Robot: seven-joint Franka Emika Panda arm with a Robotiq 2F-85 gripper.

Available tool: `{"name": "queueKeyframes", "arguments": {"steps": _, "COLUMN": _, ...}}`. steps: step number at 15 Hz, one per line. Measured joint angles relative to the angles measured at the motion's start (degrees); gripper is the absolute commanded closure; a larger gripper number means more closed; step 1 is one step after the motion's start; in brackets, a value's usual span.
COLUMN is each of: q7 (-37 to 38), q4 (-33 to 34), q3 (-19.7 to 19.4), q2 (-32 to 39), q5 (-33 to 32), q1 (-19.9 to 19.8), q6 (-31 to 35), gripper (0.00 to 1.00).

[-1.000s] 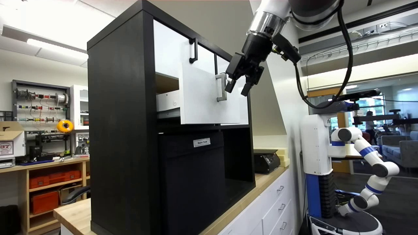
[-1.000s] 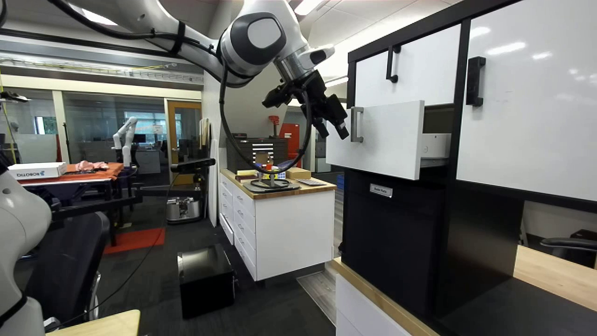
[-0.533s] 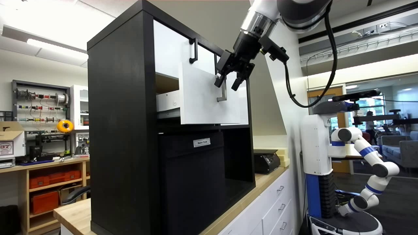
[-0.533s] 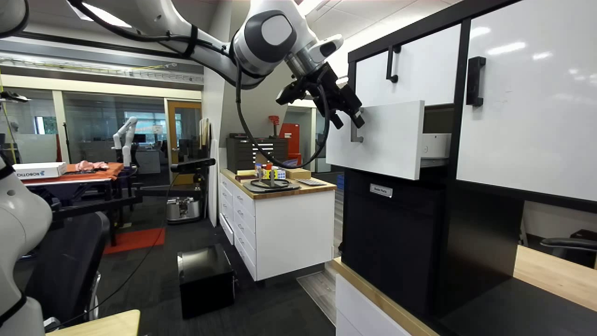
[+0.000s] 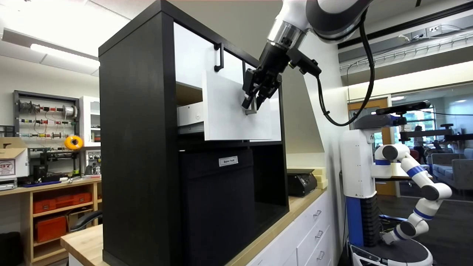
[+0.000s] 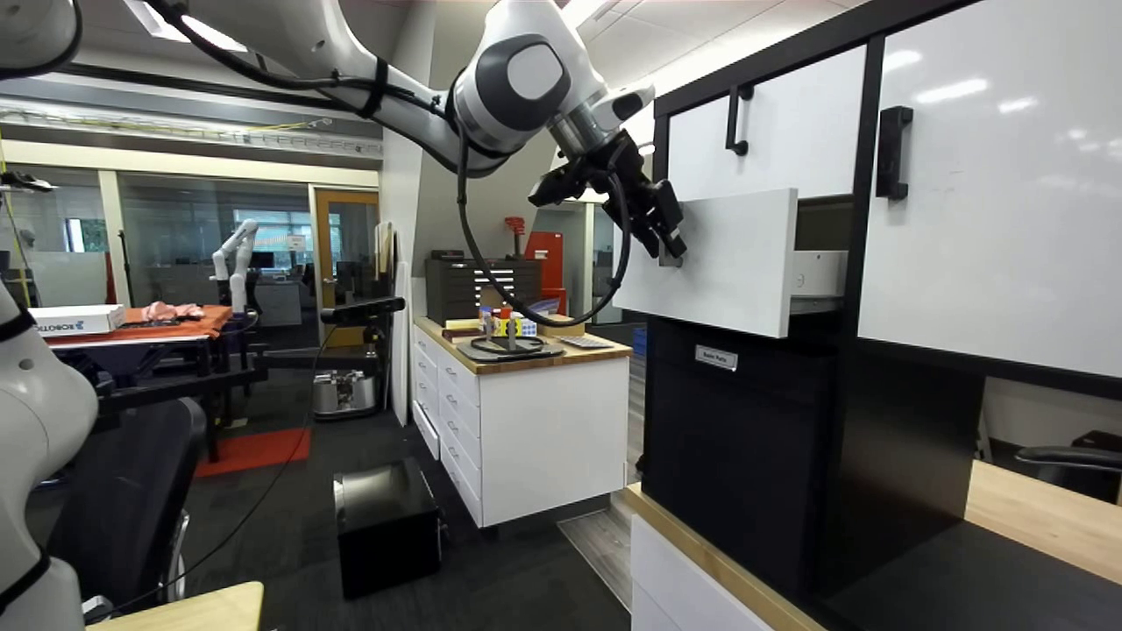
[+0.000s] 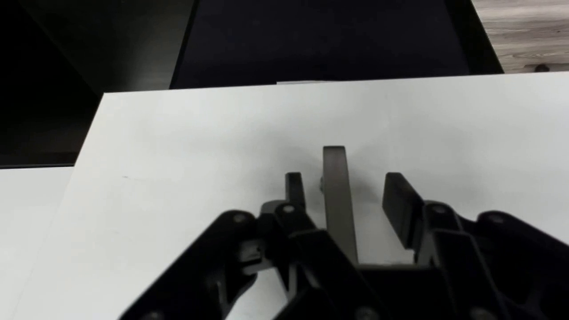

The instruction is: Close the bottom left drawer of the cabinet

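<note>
Reaching down at a slant to the bottom left drawer (image 6: 736, 272) of the black cabinet (image 5: 136, 147), with gripper (image 7: 345, 191) parted around a silver handle (image 7: 339, 204). Gripping nothing: shown in the wrist view with bare space between handle and either finger (image 7: 295, 189). Turned, presumably, to set one finger on each side of the upright handle, so as to clasp or steer by it while pushing. Faced, just ahead of the fingers, with a drawer standing out past the cabinet's face and baring a pale side wall (image 6: 824, 273), hence not yet shut. Too close to call on contact between fingers and white front (image 5: 227, 114). Likely in need next of a firm push straight ahead, into the cabinet; at some risk, given the slanting approach, of skidding down the handle or driving the drawer askew. Poised higher than a black panel (image 5: 218, 207) with a small white label (image 5: 228, 161), seemingly no part of the job.
</note>
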Motion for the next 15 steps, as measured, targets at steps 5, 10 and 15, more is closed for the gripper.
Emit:
{"name": "queueKeyframes", "arguments": {"steps": 5, "q7": 0.0, "q4": 0.0, "q3": -0.3, "q2": -0.1, "q5": 0.0, "q1": 0.0, "q6": 0.0, "gripper": 0.98}}
{"name": "queueKeyframes", "arguments": {"steps": 10, "q7": -0.3, "q4": 0.2, "q3": -0.4, "q2": 0.0, "q5": 0.0, "q1": 0.1, "q6": 0.0, "gripper": 0.95}}
{"name": "queueKeyframes", "arguments": {"steps": 15, "q7": -0.3, "q4": 3.5, "q3": -0.2, "q2": 3.2, "q5": -1.6, "q1": 0.2, "q6": 0.0, "gripper": 0.95}}
